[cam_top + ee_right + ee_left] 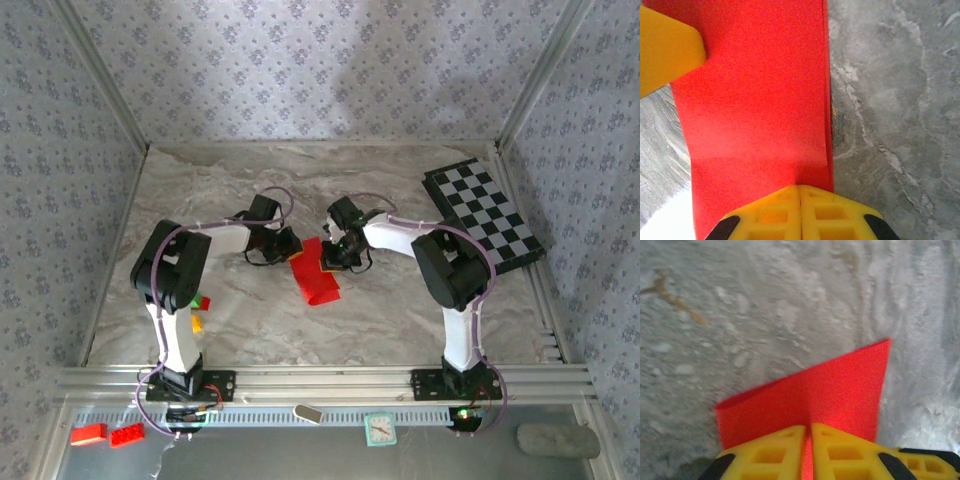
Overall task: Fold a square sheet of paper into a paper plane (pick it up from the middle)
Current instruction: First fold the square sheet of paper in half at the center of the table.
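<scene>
The square sheet of paper (pixel 316 282) is bright red and lies partly folded on the marble table, between the two arms. My left gripper (pixel 292 246) is at its far left corner. In the left wrist view this gripper (pixel 808 429) is slightly open around a raised flap of the paper (pixel 840 390), with red showing between the yellow fingers. My right gripper (pixel 332 262) is at the paper's right edge. In the right wrist view its fingers (pixel 800 189) are shut together, tips on the red paper (pixel 760 100) beside a folded edge. The left gripper's yellow finger (pixel 665 47) shows at the top left.
A black-and-white checkered board (pixel 485 212) lies at the back right. Small green (pixel 204 301) and yellow (pixel 197 323) bricks sit by the left arm's base. Red bricks (pixel 105 434) and a small clock (pixel 380 429) lie in front of the rail. Patterned walls surround the table.
</scene>
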